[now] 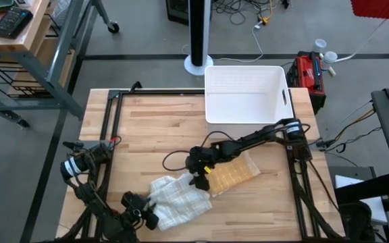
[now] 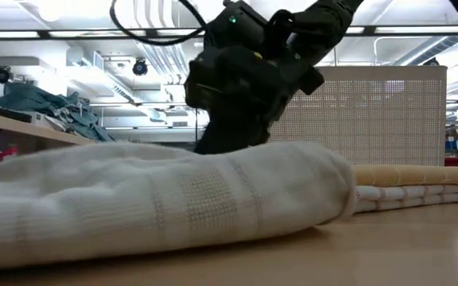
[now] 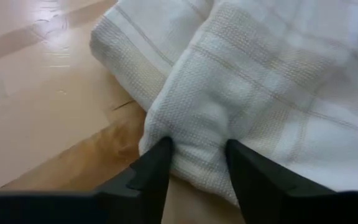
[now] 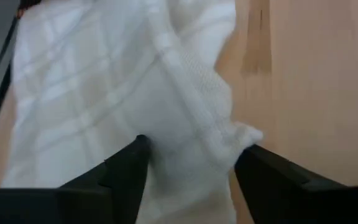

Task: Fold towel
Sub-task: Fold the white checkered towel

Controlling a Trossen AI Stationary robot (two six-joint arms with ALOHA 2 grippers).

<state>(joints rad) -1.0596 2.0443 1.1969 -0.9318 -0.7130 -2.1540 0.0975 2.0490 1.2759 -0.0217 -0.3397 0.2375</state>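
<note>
A white towel (image 1: 179, 199) with faint tan checks lies bunched in loose folds on the wooden table (image 1: 147, 128), near its front edge. My left gripper (image 3: 197, 168) is open at the towel's near-left edge (image 1: 148, 214), and a rounded fold of cloth sits between its fingers. My right gripper (image 4: 191, 158) is open over the towel's far-right corner (image 1: 200, 181), its fingers astride a raised ridge of cloth. In the low view the towel (image 2: 157, 199) hides the right gripper's fingertips. My left gripper's open fingers (image 3: 157, 165) meet the two sides of a rounded fold at the towel's edge (image 3: 194, 134), slanting down from the table's near-left side. The towel lies slack on the table. My right gripper stands over a ridge by the towel's corner (image 4: 225, 134); whether its fingertips touch the cloth, I cannot tell.
A folded tan towel (image 1: 234, 174) lies just right of the white one, beside my right arm. A white plastic bin (image 1: 246, 94) stands at the table's far edge. Bare wood stretches across the table's left and far-left parts.
</note>
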